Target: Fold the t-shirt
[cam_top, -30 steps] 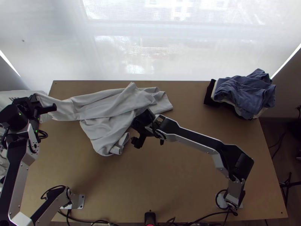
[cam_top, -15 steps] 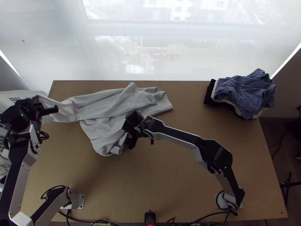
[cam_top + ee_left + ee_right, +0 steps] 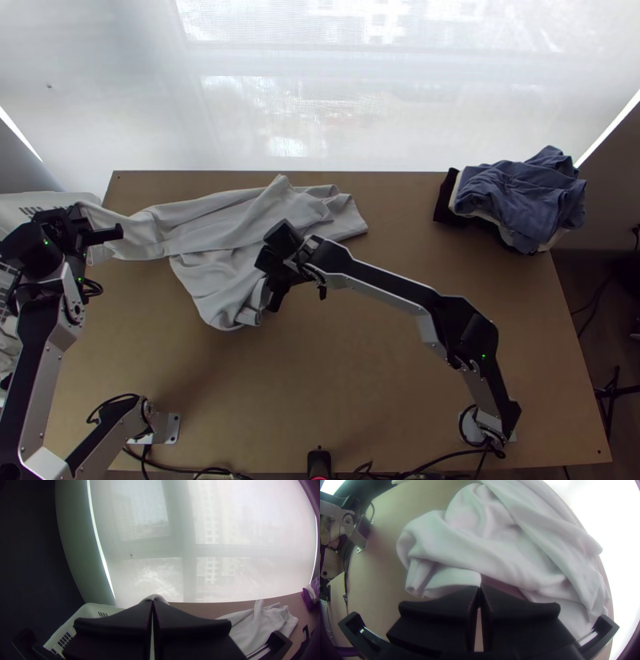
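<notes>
In the top view we see the white basket [image 3: 58, 197] by the table's [image 3: 360, 384] far left corner; we cannot tell what it holds. Just beside it, our left gripper [image 3: 72, 218] pinches one end of the pale t-shirt [image 3: 232, 220], which stretches rumpled across the table. Our right gripper [image 3: 276, 282] closes on the shirt's near edge.
</notes>
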{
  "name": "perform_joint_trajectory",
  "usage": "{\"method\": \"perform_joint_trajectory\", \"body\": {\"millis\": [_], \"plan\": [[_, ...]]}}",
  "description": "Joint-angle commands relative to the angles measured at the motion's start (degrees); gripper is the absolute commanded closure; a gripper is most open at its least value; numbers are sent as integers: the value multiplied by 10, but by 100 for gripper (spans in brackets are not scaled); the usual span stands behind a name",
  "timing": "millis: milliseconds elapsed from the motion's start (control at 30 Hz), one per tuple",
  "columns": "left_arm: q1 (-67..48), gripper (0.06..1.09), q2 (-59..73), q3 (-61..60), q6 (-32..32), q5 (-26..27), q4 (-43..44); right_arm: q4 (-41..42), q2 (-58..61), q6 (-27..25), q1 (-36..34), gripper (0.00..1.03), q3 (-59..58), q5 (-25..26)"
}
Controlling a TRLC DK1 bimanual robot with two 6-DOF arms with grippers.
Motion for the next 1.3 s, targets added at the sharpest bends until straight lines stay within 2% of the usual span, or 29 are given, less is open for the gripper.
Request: {"method": "perform_joint_trajectory", "body": {"millis": [0, 133, 467, 533, 667, 900, 1067, 1267], "plan": [[15, 105, -3, 19, 21, 20, -79, -23, -106, 5, -46, 100, -63, -1], [44, 105, -4, 42, 21, 58, -159, -23, -189, 5, -97, 100, -134, -1], [48, 105, -10, 59, 7, 76, -291, -50, -357, 1, -213, 100, -241, -1], [49, 105, -9, 66, 3, 110, -336, -58, -381, -1, -239, 100, -252, -1], [43, 105, -7, 76, 7, 221, -464, -71, -424, -23, -294, 100, -276, -2], [-1, 105, -13, 97, 26, 337, -667, -92, -452, -79, -410, 100, -288, -18], [10, 105, -16, 132, 27, 370, -716, -91, -453, -95, -494, 100, -260, -39], [31, 105, -21, 190, -2, 388, -720, -41, -470, -70, -564, 100, -199, -58]]}}
